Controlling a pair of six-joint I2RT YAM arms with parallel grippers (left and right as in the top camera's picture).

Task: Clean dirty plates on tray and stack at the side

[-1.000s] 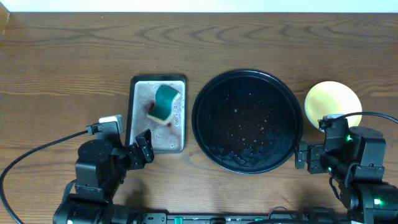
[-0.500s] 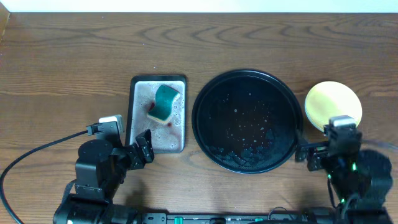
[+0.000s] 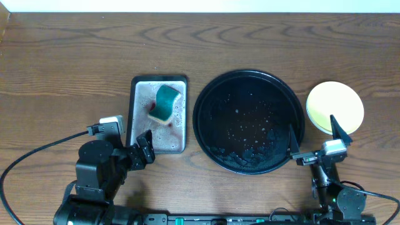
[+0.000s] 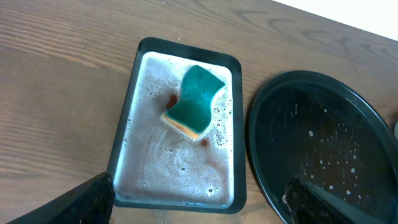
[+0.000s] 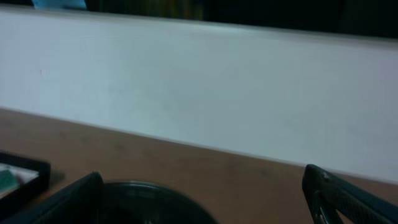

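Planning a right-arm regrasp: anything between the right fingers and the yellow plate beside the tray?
Nothing visible. The right gripper, open, hangs on the robot's side of the yellow plate; the black tray lies to its left, not between them.

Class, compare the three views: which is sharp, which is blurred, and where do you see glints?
Overhead: sharp, evenly lit, droplets glinting on the large round black tray. Left wrist: crisp on the green sponge. Right wrist: dim, soft throughout.

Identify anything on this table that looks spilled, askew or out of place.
The green sponge lies askew in the grey tray, amid foamy water with red spots. The black tray is speckled with droplets and wet residue near its front edge. Nothing else stands out.
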